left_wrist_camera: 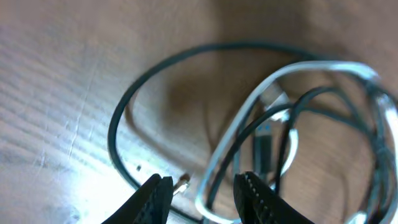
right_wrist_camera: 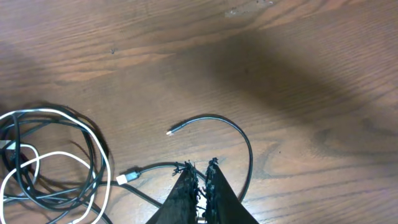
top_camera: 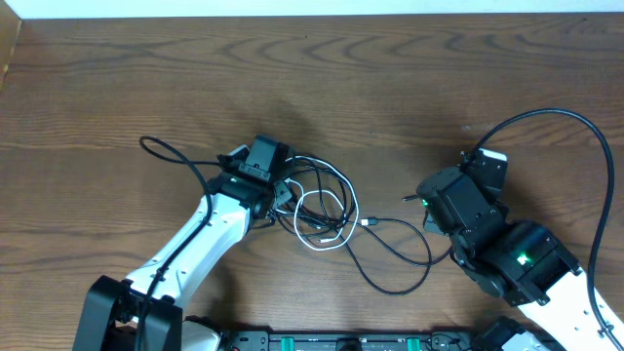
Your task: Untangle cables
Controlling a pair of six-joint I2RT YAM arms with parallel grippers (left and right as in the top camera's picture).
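The cables lie in a tangle (top_camera: 317,210) at mid-table. A white cable (top_camera: 322,244) loops through thin black cables (top_camera: 395,290). My left gripper (top_camera: 281,190) hangs low over the tangle's left side. In the left wrist view the left gripper (left_wrist_camera: 202,196) is open, with a strand of the white cable (left_wrist_camera: 323,64), a black strand and a small silver plug tip (left_wrist_camera: 181,183) in the gap, unclamped. My right gripper (right_wrist_camera: 200,169) is shut. A black cable (right_wrist_camera: 247,149) with a silver plug (right_wrist_camera: 127,177) runs under its fingertips. It is not pinched.
A thick black robot wire (top_camera: 585,127) arcs over the right arm (top_camera: 517,258). The left arm (top_camera: 185,253) slants in from the bottom left. A black cable loop (top_camera: 161,148) reaches out left of the tangle. Bare wooden table (top_camera: 322,78) lies beyond.
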